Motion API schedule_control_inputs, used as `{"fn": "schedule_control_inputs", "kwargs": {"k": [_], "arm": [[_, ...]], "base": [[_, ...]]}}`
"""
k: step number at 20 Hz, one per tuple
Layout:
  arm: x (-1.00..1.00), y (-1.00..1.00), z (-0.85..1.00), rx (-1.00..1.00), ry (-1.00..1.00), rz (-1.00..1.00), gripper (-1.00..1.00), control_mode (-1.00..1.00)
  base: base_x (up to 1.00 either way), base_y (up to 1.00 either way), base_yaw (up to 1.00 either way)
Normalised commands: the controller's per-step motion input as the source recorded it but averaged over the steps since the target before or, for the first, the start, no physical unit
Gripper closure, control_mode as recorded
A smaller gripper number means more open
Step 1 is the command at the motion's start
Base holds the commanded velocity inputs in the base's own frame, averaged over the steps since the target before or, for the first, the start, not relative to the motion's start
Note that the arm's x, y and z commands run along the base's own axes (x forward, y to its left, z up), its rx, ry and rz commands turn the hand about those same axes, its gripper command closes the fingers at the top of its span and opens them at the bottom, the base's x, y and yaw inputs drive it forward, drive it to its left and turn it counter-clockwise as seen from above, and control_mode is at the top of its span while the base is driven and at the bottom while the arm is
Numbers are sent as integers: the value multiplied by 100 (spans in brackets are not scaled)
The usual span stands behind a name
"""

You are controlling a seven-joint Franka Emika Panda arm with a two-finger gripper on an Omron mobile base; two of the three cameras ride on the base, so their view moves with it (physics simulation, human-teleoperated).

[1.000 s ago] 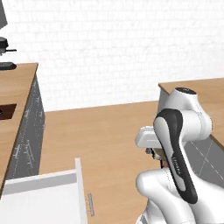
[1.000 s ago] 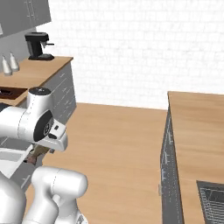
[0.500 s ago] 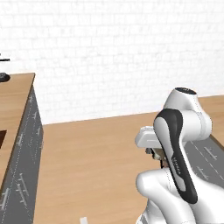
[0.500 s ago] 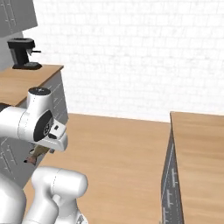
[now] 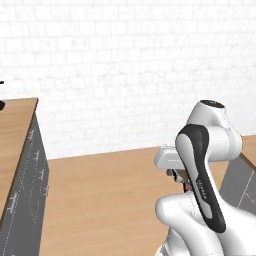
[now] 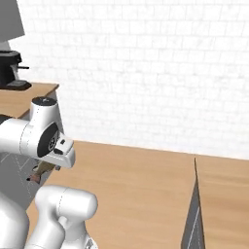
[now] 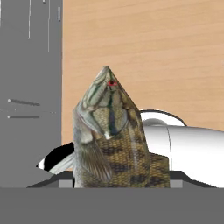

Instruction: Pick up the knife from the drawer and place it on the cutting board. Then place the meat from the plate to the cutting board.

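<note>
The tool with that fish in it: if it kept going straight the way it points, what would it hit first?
Probably the wooden floor. In the hand view the tool grips the fish-shaped meat, pointing down at bare boards beside the grey cabinet front. Depth is unclear.

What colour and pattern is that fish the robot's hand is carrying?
The fish is olive-brown with dark mottled bands and a red eye, clearest in the hand view.
</note>
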Motion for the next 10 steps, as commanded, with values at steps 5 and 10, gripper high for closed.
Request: {"fn": "schedule_control_inputs", "kwargs": {"k": [5,10], "arm": [[0,0,0,0,0,0,100,100],[0,0,0,0,0,0,100,100]], "base": [[99,5,3],[82,16,16]]}}
